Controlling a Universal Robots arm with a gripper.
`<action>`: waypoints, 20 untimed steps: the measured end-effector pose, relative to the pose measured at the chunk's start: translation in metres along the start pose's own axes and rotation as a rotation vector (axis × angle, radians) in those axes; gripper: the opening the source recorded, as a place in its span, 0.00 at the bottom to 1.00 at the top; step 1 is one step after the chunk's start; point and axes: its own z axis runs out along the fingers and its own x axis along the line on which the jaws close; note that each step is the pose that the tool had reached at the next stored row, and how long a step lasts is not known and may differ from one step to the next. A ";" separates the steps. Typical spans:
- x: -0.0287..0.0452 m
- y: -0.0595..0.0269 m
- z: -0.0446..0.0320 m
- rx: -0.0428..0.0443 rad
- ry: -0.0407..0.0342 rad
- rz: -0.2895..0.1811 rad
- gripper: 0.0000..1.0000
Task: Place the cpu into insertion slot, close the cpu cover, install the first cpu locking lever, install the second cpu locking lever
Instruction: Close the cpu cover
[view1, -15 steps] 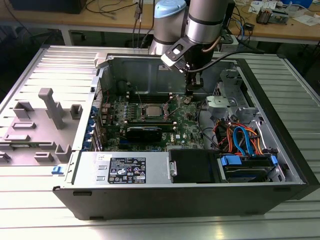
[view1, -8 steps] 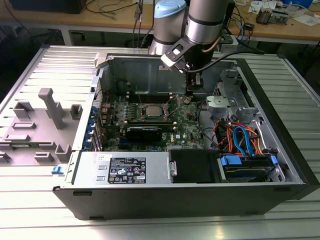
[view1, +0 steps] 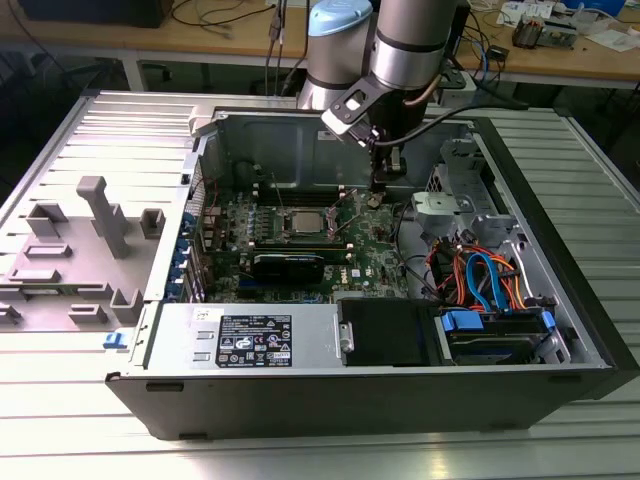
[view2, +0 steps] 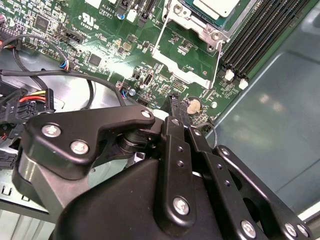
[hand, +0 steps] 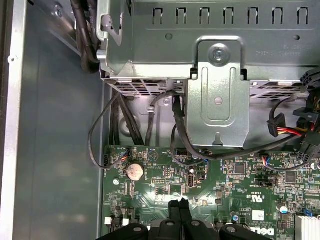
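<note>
In the exterior view we see the tool (view1: 383, 188) hanging just above the motherboard (view1: 380, 245), slightly up and right of the frame's centre. The cpu (view1: 300, 222) lies seated in its socket near mid-frame, toward the exterior view's left of the tool and apart from it. In both wrist views the tool is narrow, fingertips pressed together on nothing, close to a round coin battery (hand: 134, 172).

Up behind the gripper (view1: 383, 190), a long wooden workbench (view1: 200, 45) stretches across the room, with cables (view1: 215, 15) sprawled over its top and a pale leg (view1: 128, 72) dropping into dark shadow. Below the gripper and out to both sides there's a ribbed grey metal table (view1: 90, 400). Nearer the camera, bright light glares off its slats (view1: 420, 462).
</note>
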 end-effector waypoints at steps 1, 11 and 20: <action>0.0000 0.0000 0.0007 0.0001 -0.0001 0.000 0.11; -0.0005 -0.0002 0.0172 0.0001 0.0000 0.000 0.11; -0.0006 -0.0028 0.0253 0.0020 0.0000 0.000 0.11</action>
